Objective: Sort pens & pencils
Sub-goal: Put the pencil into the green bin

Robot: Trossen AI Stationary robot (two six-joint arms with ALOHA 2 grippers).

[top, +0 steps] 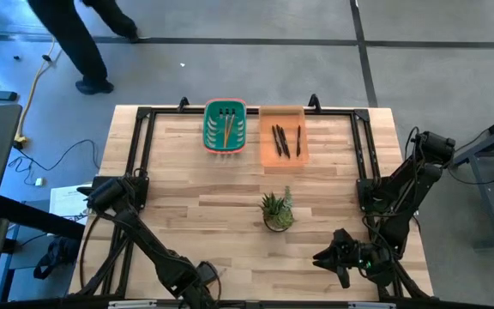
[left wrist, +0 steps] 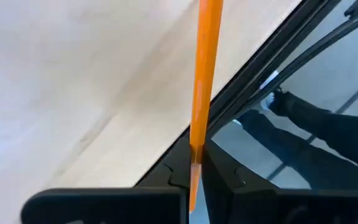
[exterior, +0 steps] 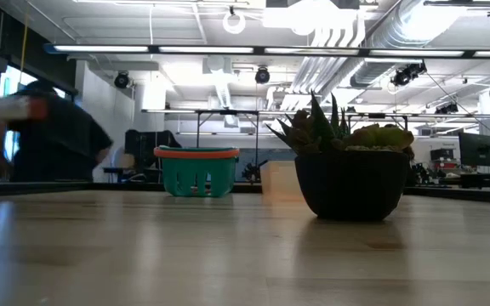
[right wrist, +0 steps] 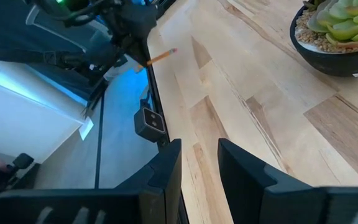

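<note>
1. The left gripper (left wrist: 194, 171) is sitting low at the table's near-left edge, its dark fingers clamping a thin orange wooden pencil (left wrist: 204, 81).
2. The right gripper (right wrist: 199, 163) is hovering near-right, fingers standing apart, holding nothing.

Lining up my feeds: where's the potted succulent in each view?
High: potted succulent, right of table centre.
Low: right of middle, close up.
Left wrist: not in it.
Right wrist: top right corner.
Shared landmark: the wooden table, in all four.

We see bare table (top: 195, 184) across the middle; only the potted succulent (top: 277, 211) blocks the way toward the orange tray (top: 282, 137)
</note>
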